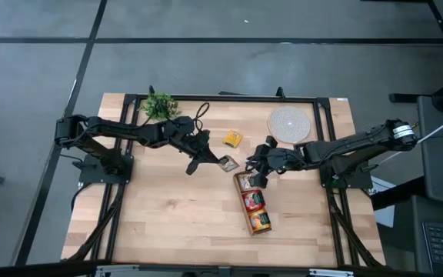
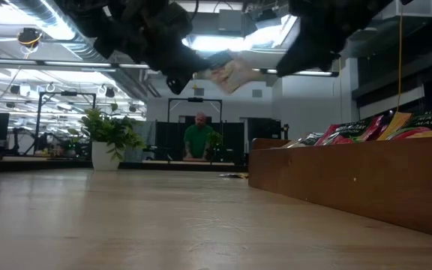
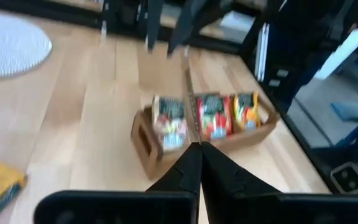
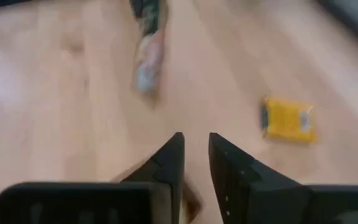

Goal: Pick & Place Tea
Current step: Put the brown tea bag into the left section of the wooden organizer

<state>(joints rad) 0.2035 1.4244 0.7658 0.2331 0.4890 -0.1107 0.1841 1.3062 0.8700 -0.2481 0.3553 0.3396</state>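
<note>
Left gripper carries a tea sachet toward the tray at frame centre.

In the high view the left gripper (image 1: 206,158) is pinched closed on a pale tea sachet (image 1: 228,162), held above the table just left of the wooden tray (image 1: 241,206). The right gripper (image 1: 261,161) sits beside the tray's upper end, its fingers slightly parted and empty. A yellow sachet (image 1: 233,138) lies loose above centre. The edge-held sachet could slip free, or the two close grippers could collide.

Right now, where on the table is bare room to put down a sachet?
Free: the wide wood of the table left of the tray. Crowded: the middle, where the left gripper, its sachet, the right gripper and the yellow sachet sit close.
</note>
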